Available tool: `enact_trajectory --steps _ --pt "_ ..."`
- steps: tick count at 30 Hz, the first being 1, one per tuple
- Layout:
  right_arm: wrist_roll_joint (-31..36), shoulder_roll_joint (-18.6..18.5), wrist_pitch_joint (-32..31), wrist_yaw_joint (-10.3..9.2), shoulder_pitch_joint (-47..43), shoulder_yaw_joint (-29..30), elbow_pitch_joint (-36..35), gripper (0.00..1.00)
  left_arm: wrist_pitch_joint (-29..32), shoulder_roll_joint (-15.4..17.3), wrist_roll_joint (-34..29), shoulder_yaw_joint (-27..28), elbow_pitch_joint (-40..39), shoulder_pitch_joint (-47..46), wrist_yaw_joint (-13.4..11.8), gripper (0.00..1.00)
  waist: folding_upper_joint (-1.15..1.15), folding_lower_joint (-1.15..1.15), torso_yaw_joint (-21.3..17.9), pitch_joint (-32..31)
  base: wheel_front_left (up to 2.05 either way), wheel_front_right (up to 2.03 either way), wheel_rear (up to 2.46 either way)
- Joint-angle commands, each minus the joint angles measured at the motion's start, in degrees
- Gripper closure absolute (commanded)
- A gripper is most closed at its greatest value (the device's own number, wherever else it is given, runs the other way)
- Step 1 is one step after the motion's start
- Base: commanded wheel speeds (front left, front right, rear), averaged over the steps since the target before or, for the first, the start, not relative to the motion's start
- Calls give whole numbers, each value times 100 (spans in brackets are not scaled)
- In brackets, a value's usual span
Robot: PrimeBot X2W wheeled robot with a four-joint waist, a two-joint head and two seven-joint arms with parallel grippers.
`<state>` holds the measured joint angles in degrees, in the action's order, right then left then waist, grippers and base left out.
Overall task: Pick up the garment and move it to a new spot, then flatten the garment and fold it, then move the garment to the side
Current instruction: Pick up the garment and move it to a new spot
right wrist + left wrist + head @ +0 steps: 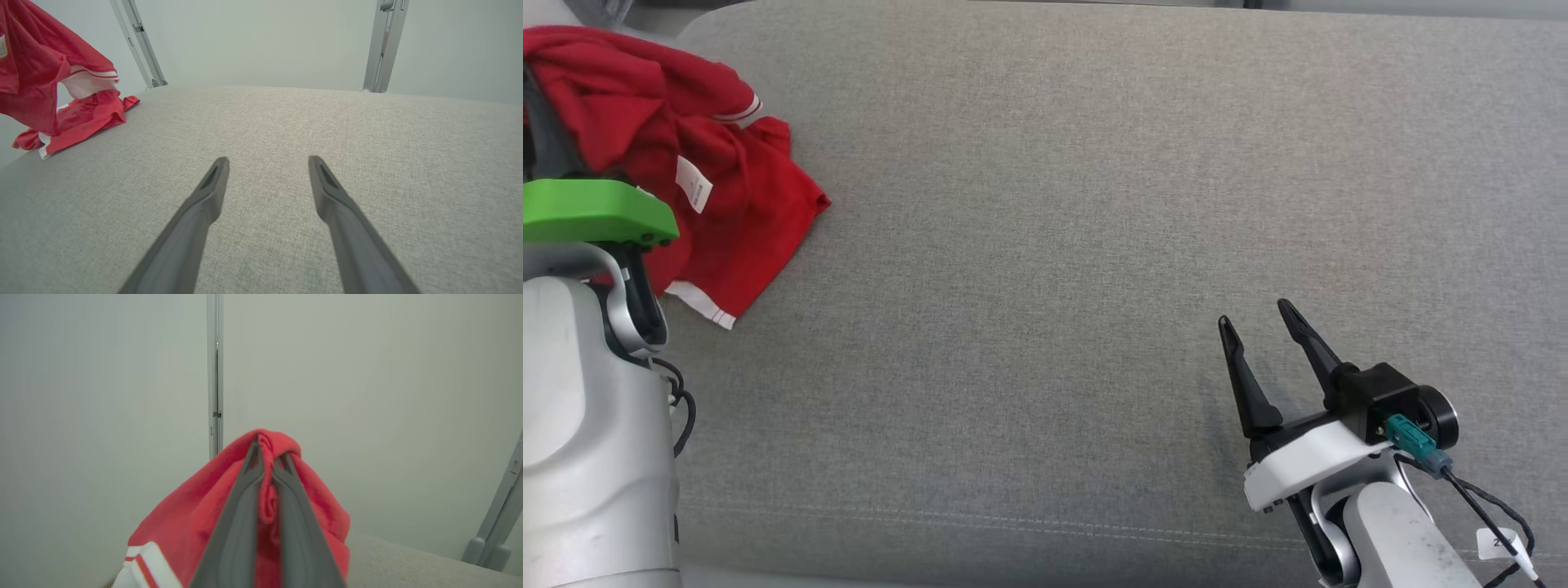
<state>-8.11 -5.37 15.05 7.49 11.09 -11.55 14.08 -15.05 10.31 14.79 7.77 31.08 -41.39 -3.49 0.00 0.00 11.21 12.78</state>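
The garment (719,196) is a red shirt with white-striped trim and a white label, bunched at the far left of the grey cushion. Part of it hangs lifted while its lower end rests on the fabric, as the right wrist view shows the garment (53,90). My left gripper (267,451) is shut on a fold of the garment (192,522), which drapes down both sides of the fingers. In the head view the left fingers are partly cut off by the picture's left edge, beyond the green wrist cover (592,211). My right gripper (1258,317) stands open at the lower right, just above the cushion, nothing between its fingers (212,183).
The grey upholstered surface (1045,245) spreads across the head view, with a seam along its near edge. Pale walls and metal frame posts (384,45) stand behind its far edge. A cable with a teal plug (1409,437) trails off my right wrist.
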Motion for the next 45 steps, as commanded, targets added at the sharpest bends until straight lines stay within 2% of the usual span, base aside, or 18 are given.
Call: enact_trajectory --steps 1,9,16,25,28,32,38,45 --pt "-52 31 16 -1 -78 10 -12 0 -15 11 -67 -43 -123 109 10 100 0 0 -167 -124 0 0 0" --pt "-90 179 15 -1 -90 94 -51 0 146 -108 -107 -394 -629 96 247 100 0 0 -671 -290 0 0 0" --pt "-182 232 15 -1 -64 90 -71 0 418 -326 -70 -766 -918 33 419 100 0 0 -1310 -307 0 0 0" --pt "-463 245 15 0 34 -12 -205 0 414 -592 -7 -1302 -878 -57 554 100 0 0 -2198 -276 0 0 0" --pt "-552 246 15 0 44 -43 -238 0 404 -649 -41 -1514 -766 -116 540 100 0 0 -2579 -267 0 0 0" --pt "-632 248 15 -1 15 -46 -263 0 371 -667 -28 -1654 -581 -203 507 100 0 0 -2880 -227 0 0 0" --pt "-707 249 15 0 -36 -6 -287 0 306 -697 30 -1829 -202 -188 501 100 0 0 -3112 -161 0 0 0" --pt "-1050 249 15 0 114 -224 -423 0 58 -720 -75 -2174 788 3 429 100 0 0 -3396 57 0 0 0"
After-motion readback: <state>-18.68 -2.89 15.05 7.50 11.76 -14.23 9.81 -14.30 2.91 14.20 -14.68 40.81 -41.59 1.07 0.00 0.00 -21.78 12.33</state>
